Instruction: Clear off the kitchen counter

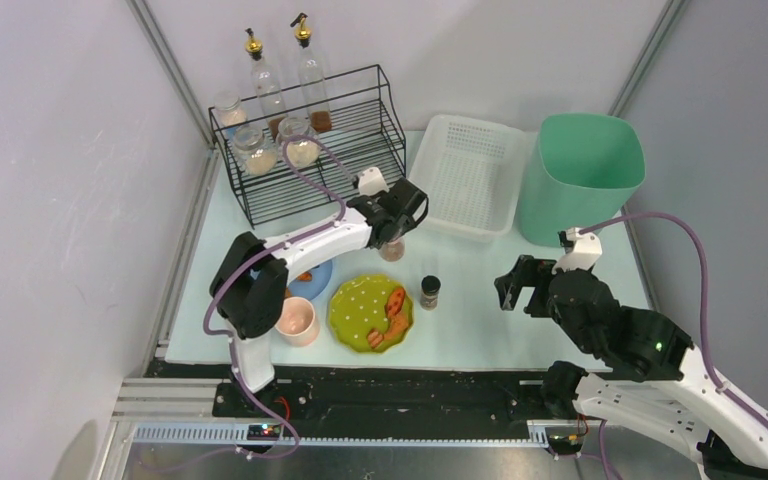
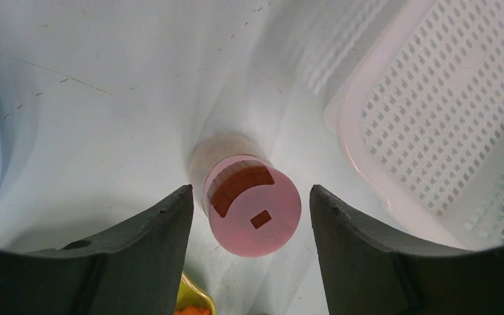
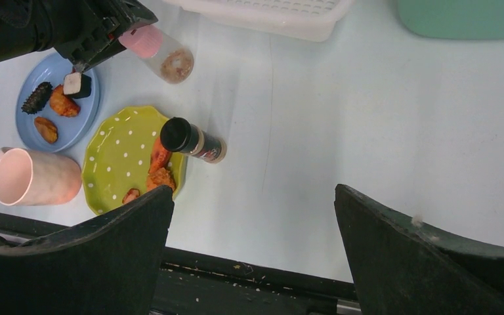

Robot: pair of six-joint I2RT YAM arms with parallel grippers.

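On the pale mint kitchen counter [image 1: 520, 320] stands a small jar with a pink lid [image 2: 252, 210], close to the white basket. My left gripper [image 2: 251, 190] hangs over it, one finger on each side of the lid. A narrow gap shows on both sides, so it is open and not gripping. The same jar [image 3: 161, 52] appears in the right wrist view under the left gripper [image 3: 98, 33]. My right gripper [image 1: 520, 285] hovers open over bare counter near the front right, nothing between its fingers [image 3: 131, 249].
A black-lidded spice jar [image 1: 430, 292] stands beside a green dotted plate [image 1: 370, 313] of food. A blue plate [image 1: 310, 280] and a pink cup [image 1: 297, 321] sit at the left. At the back are a black wire rack [image 1: 310, 150], the white basket [image 1: 468, 175] and a green bin [image 1: 580, 175].
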